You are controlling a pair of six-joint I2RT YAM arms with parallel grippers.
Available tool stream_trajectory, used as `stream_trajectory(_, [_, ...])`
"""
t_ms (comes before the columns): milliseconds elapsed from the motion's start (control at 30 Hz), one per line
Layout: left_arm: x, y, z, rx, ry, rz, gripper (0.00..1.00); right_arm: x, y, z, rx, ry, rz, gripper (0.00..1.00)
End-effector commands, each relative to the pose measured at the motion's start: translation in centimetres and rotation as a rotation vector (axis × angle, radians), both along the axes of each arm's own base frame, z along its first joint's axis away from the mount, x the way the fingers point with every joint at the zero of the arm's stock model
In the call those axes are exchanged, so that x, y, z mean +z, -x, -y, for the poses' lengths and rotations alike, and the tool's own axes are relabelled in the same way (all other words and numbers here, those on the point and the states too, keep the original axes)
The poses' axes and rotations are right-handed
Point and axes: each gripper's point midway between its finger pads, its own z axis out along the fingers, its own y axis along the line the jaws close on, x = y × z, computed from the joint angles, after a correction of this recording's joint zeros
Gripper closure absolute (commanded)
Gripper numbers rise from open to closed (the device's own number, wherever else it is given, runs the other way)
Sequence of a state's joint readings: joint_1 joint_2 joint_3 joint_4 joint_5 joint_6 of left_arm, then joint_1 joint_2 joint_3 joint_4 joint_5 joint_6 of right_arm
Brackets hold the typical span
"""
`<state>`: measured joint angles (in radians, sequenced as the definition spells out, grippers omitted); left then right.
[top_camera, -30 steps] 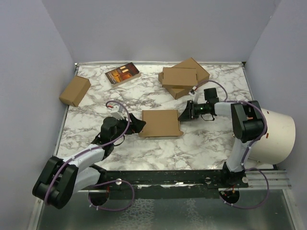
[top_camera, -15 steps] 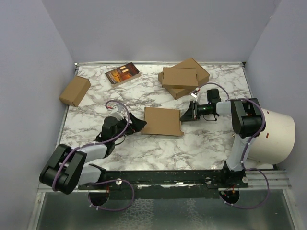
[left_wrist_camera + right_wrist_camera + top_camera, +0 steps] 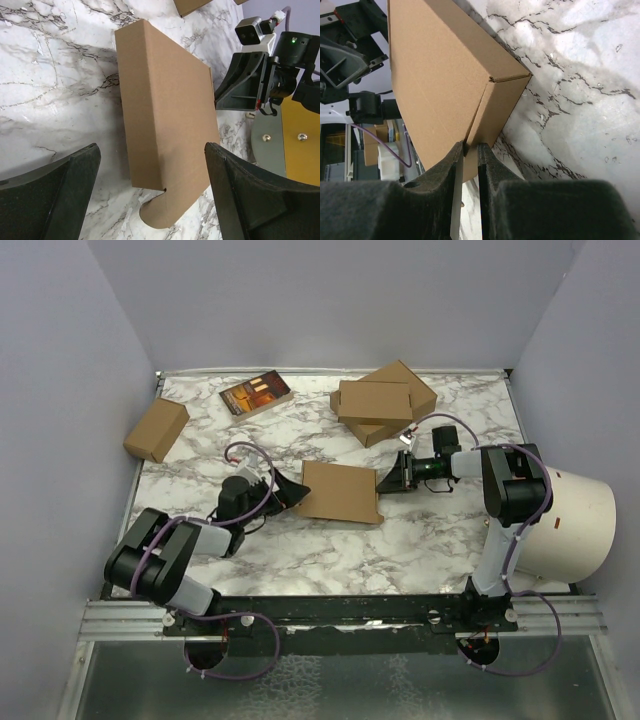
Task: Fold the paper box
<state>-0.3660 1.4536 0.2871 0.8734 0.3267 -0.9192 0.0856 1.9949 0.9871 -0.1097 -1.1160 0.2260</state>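
The paper box [image 3: 340,492] is a thin flat brown cardboard mailer lying closed on the marble table [image 3: 300,560]. My left gripper [image 3: 288,494] is open at the box's left end. In the left wrist view the box [image 3: 165,105] and its rounded tab [image 3: 162,212] lie between my spread fingers [image 3: 55,195], apart from both. My right gripper [image 3: 387,480] is at the box's right end. In the right wrist view its fingers [image 3: 465,165] are pinched on the edge of the box [image 3: 435,80] at the corner seam. The right gripper also shows in the left wrist view [image 3: 240,85].
A stacked pair of folded brown boxes [image 3: 382,402] sits behind the right gripper. A small thick carton [image 3: 156,429] is at the far left and a dark printed booklet [image 3: 256,394] at the back. A white cylinder [image 3: 570,525] stands at the right edge. Grey walls enclose the table.
The box has shifted a little toward the back right and turned slightly. My left gripper followed its left end. My right gripper stayed almost in place at the box's edge.
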Motion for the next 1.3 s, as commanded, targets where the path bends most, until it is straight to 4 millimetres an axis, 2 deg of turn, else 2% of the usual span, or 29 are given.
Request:
stream_trajectory(0, [1.1,-0.4,1.0,-0.031,0.09,0.021,0.15,-2.7,-0.2,1.1,-0.026,0.079,-0.024,0.84])
stream_trajectory(233, [1.1,-0.8,1.7,-0.039,0.164,-0.002,0.27,-2.9,-0.1,1.1,-0.024,0.082,-0.026,0.84])
stream_trajectory(367, [1.0,-0.9,2.0,-0.036,0.213,-0.018,0.44,-2.9,-0.1,1.1,-0.023,0.083,-0.024,0.84])
stream_trajectory(633, [0.6,-0.6,2.3,-0.026,0.268,-0.05,0.56,-2.7,-0.1,1.1,-0.015,0.078,-0.011,0.83])
stream_trajectory(733, [0.9,-0.7,2.2,-0.021,0.27,-0.046,0.69,-1.9,-0.2,0.9,-0.004,0.062,0.013,0.81])
stream_trajectory(1033, [2.9,-0.5,1.1,0.038,0.273,-0.007,0.73,3.3,-0.7,0.5,0.077,-0.006,0.203,0.61])
stream_trajectory(1200, [4.0,-0.1,-0.1,0.095,0.286,-0.006,0.78,7.3,-0.4,0.5,0.137,-0.012,0.378,0.56])
stream_trajectory(1267, [4.4,0.0,-0.5,0.111,0.29,-0.017,0.78,9.5,0.0,0.5,0.166,-0.018,0.471,0.54])
